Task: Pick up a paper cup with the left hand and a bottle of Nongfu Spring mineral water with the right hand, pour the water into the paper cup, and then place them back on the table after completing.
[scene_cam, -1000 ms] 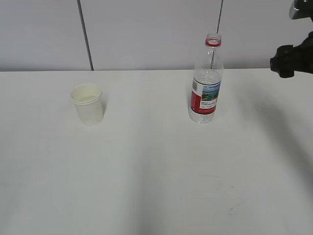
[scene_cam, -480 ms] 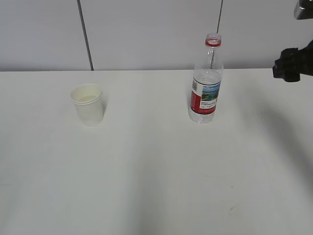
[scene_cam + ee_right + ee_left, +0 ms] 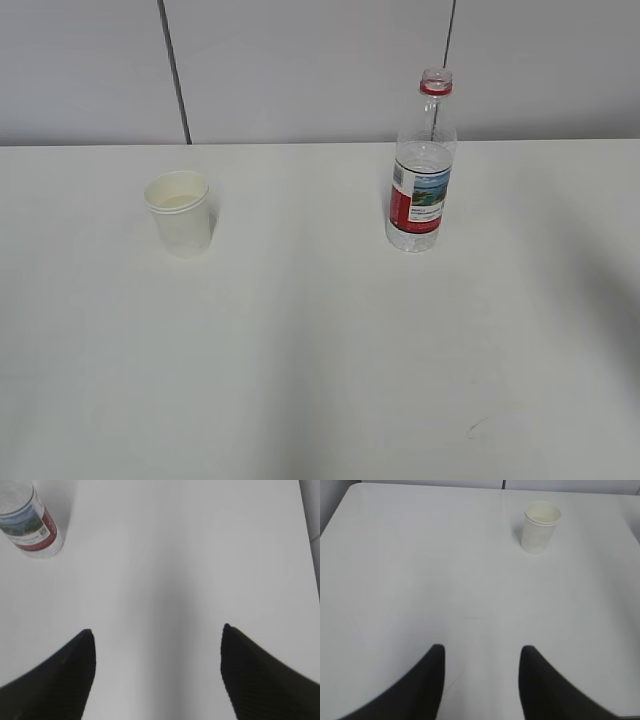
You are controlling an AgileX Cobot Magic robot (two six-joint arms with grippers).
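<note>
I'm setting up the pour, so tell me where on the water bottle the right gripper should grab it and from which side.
Probably the labelled middle of the bottle, coming in level from its right, where the open right gripper is. The bottle stands upright and uncapped on the table, its body straight at the label and narrowing toward the neck. Nothing stands right of it; the paper cup is far left.

You see neither arm in the exterior view. The bottle point(image 3: 30, 522) is cut off by the right wrist view's top-left corner, its neck and mouth lost. Both grippers' fingers point(image 3: 427, 685) point(image 3: 260, 670) run off the lower edges. The label print is too small to read.
</note>
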